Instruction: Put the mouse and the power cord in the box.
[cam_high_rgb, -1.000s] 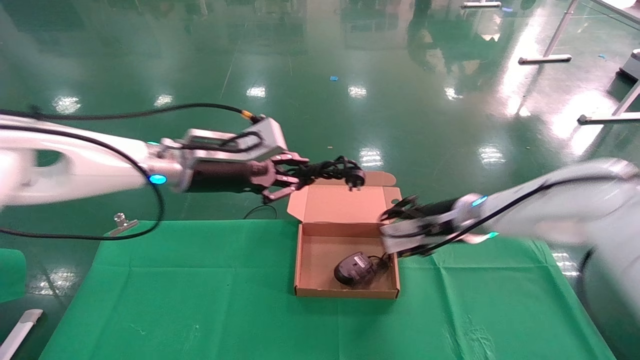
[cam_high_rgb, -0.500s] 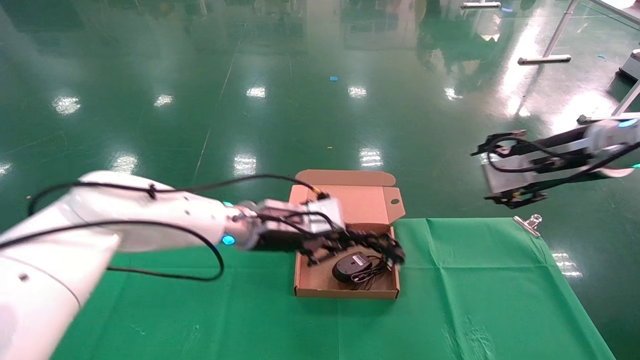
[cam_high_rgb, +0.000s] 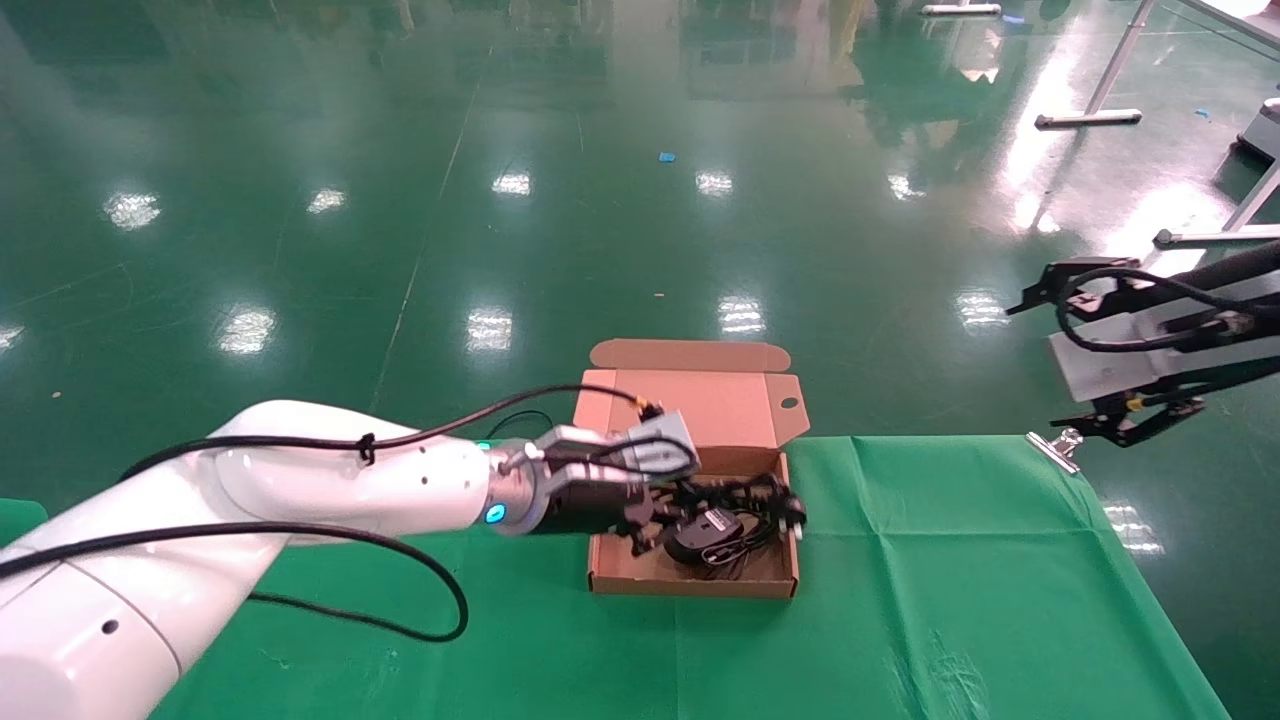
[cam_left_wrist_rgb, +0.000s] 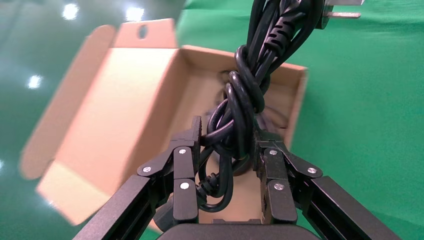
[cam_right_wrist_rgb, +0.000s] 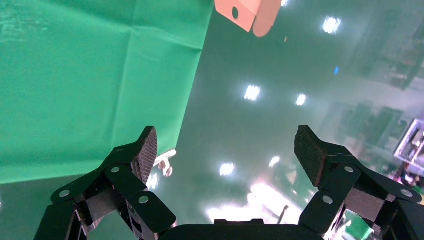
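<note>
The brown box (cam_high_rgb: 690, 582) lies open on the green cloth, its flap lid standing at the far side. Inside it rests the black mouse (cam_high_rgb: 698, 538) with its thin cable. My left gripper (cam_high_rgb: 662, 512) reaches in over the box's left wall, shut on the bundled power cord (cam_high_rgb: 748, 497), which stretches across the box above the mouse. In the left wrist view the left gripper (cam_left_wrist_rgb: 227, 132) clamps the power cord (cam_left_wrist_rgb: 245, 95) over the box (cam_left_wrist_rgb: 125, 100), the plug end past the far wall. My right gripper (cam_high_rgb: 1040, 365) hangs open, off the table's right.
A metal clip (cam_high_rgb: 1060, 445) sits at the far right edge of the green cloth (cam_high_rgb: 950, 560). The right wrist view shows the open right gripper (cam_right_wrist_rgb: 227, 145) over the floor, the clip (cam_right_wrist_rgb: 165, 162), and the box flap (cam_right_wrist_rgb: 245, 12). Frame legs (cam_high_rgb: 1090, 118) stand on the floor beyond.
My left arm has swung the power cord from above the box's far flap down into the box. The right gripper has pulled out of the box, up and away to the right.
</note>
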